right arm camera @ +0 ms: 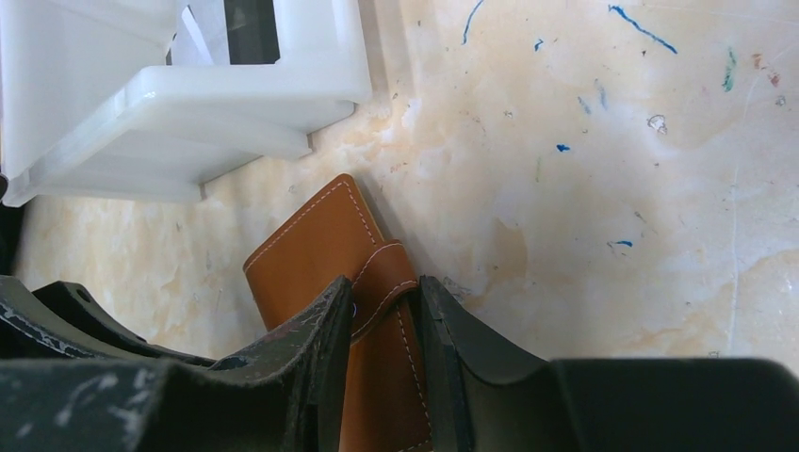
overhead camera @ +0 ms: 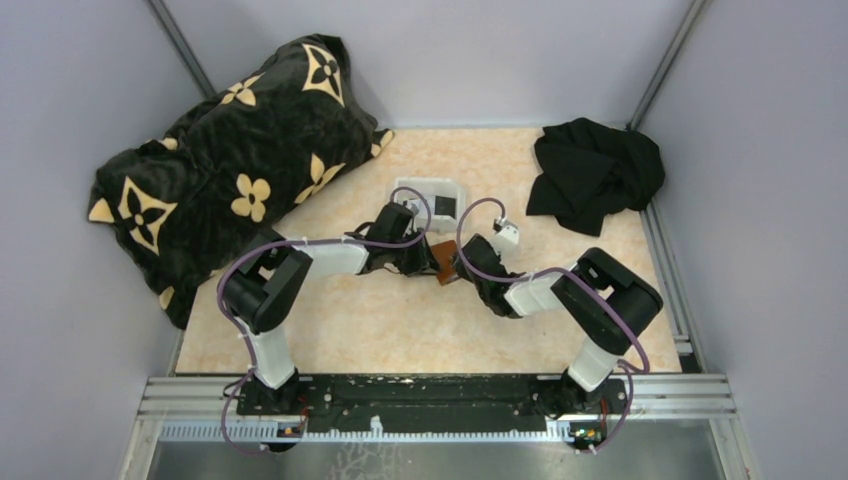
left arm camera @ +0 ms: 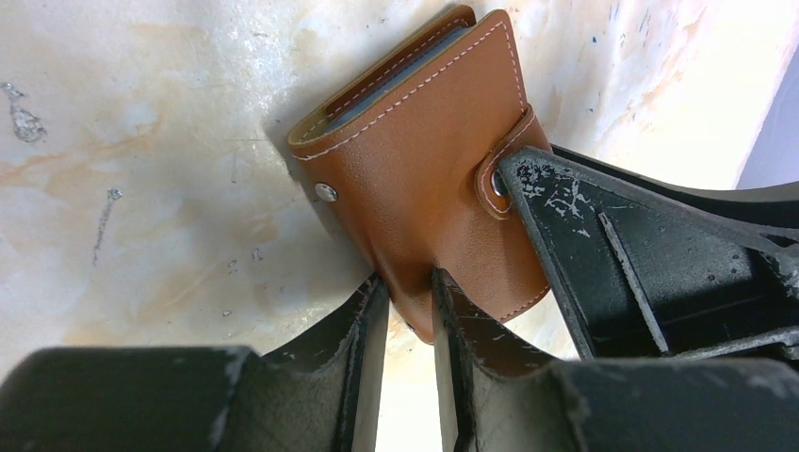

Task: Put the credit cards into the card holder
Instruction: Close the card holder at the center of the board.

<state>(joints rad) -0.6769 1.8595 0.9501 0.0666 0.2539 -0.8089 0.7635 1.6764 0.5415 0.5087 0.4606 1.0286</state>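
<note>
The card holder (left arm camera: 424,160), a brown leather wallet snapped closed with a strap, is tilted just above the table between both grippers (overhead camera: 446,268). My left gripper (left arm camera: 410,287) is partly open around its lower corner. My right gripper (right arm camera: 384,297) is shut on the strap side of the card holder (right arm camera: 301,250); one of its fingers (left arm camera: 584,245) lies against the snap in the left wrist view. A dark flat rectangle (overhead camera: 443,207) lying in the white tray looks like one of the credit cards; other cards are not visible.
The white plastic tray (overhead camera: 410,187) stands just behind the grippers, its rim (right arm camera: 188,89) close above the wallet. A black patterned cushion (overhead camera: 230,160) fills the back left. A black cloth (overhead camera: 590,175) lies at the back right. Grey walls enclose the table.
</note>
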